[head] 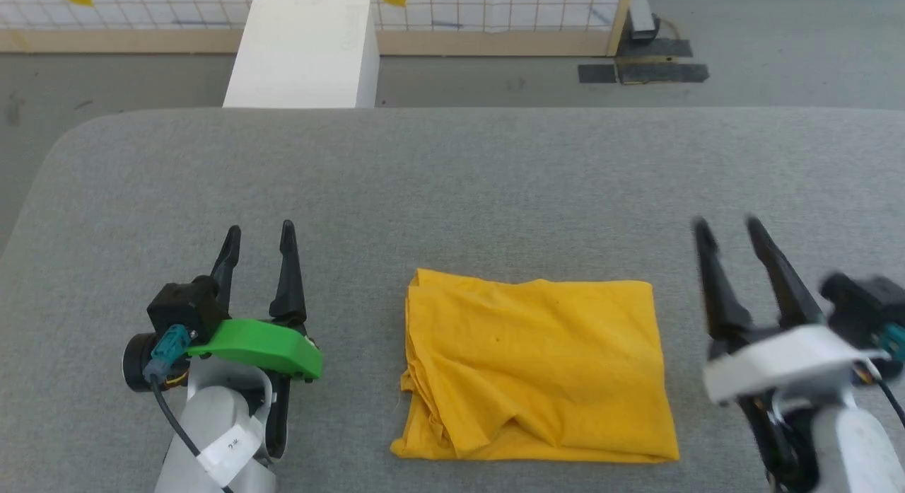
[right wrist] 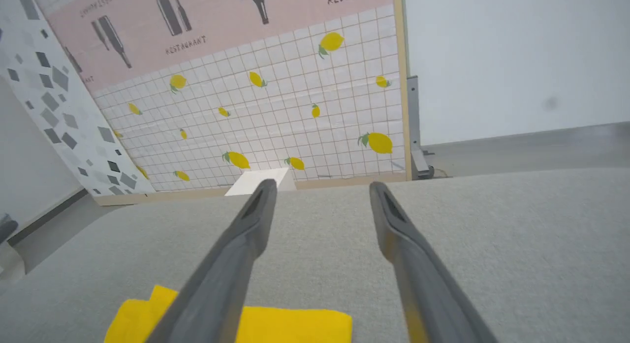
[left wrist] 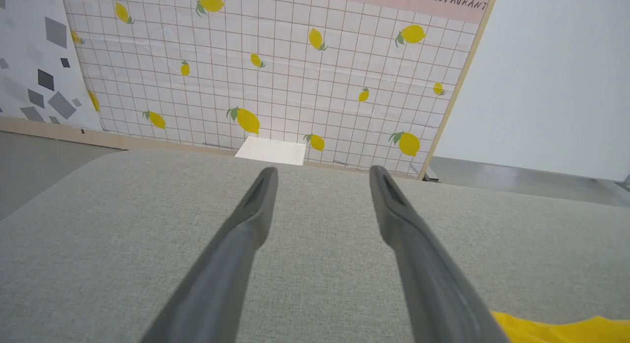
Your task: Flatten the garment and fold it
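Note:
The garment [head: 537, 369] is a mustard-yellow cloth lying folded into a rough rectangle on the grey padded table [head: 452, 182], near its front edge. A corner of it shows in the left wrist view [left wrist: 561, 329] and a strip in the right wrist view [right wrist: 290, 326]. My left gripper [head: 258, 233] stands open to the left of it, apart from the cloth, fingers pointing away from me. My right gripper [head: 726, 228] is open to the right of the garment, blurred, with nothing between its fingers.
A white box [head: 304, 51] stands on the floor beyond the table's far edge. Behind it is a gridded white backdrop with lemon prints [left wrist: 275, 72]. Dark mats [head: 643, 65] lie on the floor at the back right.

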